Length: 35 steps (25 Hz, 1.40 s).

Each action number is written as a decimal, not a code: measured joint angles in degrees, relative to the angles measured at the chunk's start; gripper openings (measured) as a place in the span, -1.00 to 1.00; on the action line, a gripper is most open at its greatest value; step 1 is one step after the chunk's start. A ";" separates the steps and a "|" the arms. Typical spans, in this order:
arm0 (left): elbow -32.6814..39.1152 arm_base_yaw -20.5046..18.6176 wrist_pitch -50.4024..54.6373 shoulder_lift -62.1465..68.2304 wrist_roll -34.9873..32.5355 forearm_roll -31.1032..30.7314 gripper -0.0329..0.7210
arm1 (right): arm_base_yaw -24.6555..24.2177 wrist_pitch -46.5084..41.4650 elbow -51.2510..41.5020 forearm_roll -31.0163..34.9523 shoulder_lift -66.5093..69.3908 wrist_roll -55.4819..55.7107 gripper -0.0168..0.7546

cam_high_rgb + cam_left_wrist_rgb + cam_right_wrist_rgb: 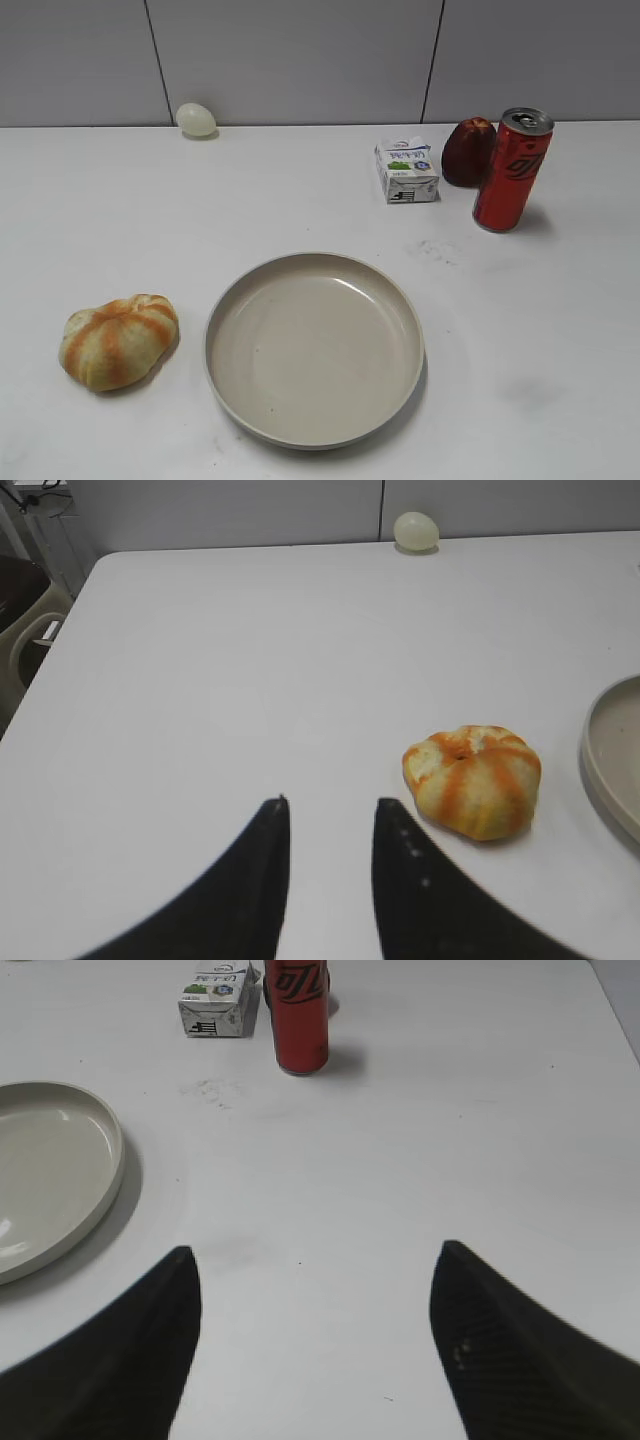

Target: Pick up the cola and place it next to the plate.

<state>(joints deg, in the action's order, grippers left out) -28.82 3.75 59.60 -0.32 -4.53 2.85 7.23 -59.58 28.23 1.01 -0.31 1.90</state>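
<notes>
The cola (512,170) is a tall slim red can with black lettering and a silver top. It stands upright at the back right of the white table, and its lower part shows at the top of the right wrist view (298,1015). The large beige plate (225,310) lies at the front middle; its rim shows at the left of the right wrist view (112,1155) and at the right edge of the left wrist view (598,770). My right gripper (315,1250) is open wide and empty, well short of the can. My left gripper (330,802) is open and empty. Neither gripper shows in the exterior view.
A small white milk carton (407,170) and a dark red fruit (466,152) sit just left of and behind the can. An orange-striped bun (118,340) lies left of the plate, close to my left gripper's right finger (472,780). A pale egg (196,119) rests by the back wall.
</notes>
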 joint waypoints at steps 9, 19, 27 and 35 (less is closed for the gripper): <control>0.00 0.00 0.00 0.00 0.00 0.00 -0.31 | 0.00 0.00 0.00 0.00 0.00 0.00 0.53; 0.00 0.00 0.00 0.00 0.00 0.00 -0.31 | 0.00 9.12 4.88 -0.09 15.98 0.20 0.53; 0.00 0.00 0.00 0.00 0.00 0.00 -0.31 | 0.00 9.75 18.88 2.57 46.24 0.34 0.53; 0.00 0.00 0.00 0.00 0.00 0.00 -0.31 | 0.00 8.67 40.07 2.73 75.84 -1.14 0.57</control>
<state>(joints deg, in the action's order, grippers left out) -28.82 3.75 59.60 -0.32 -4.53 2.85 7.23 -50.91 68.29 3.75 75.53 0.76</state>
